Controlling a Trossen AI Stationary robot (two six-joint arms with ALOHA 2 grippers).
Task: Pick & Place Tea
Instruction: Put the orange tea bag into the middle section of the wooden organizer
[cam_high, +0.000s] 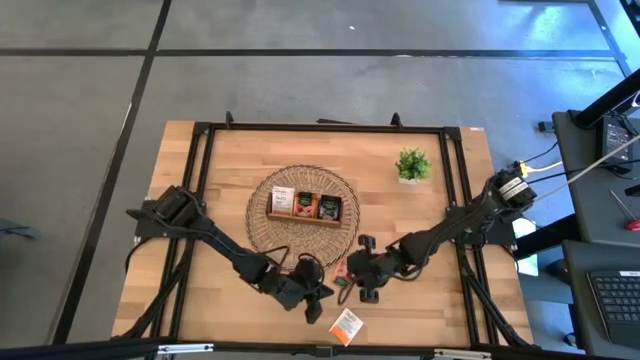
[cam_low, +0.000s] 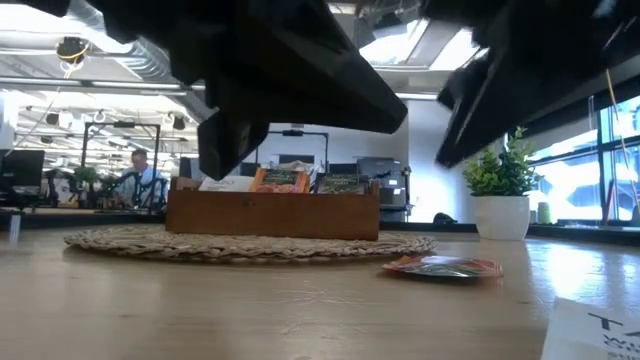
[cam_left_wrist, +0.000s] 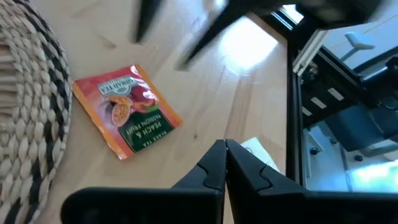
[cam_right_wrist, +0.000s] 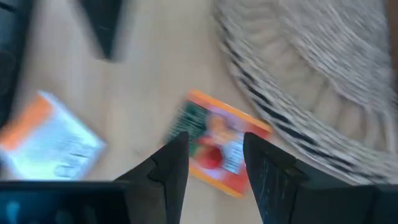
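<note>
The red-and-orange square tea sachet (cam_right_wrist: 217, 146) is lying flat on the bare wood just beside the round woven mat (cam_right_wrist: 311, 81), and is being partly hidden in the high view by the right gripper (cam_right_wrist: 214, 162), whose jaws are being held spread above it. A white-and-orange sachet (cam_high: 346, 325) is lying near the table's front edge (cam_high: 420, 345). The left gripper (cam_left_wrist: 225, 165), jaws pressed together, is being held nearby.
</note>
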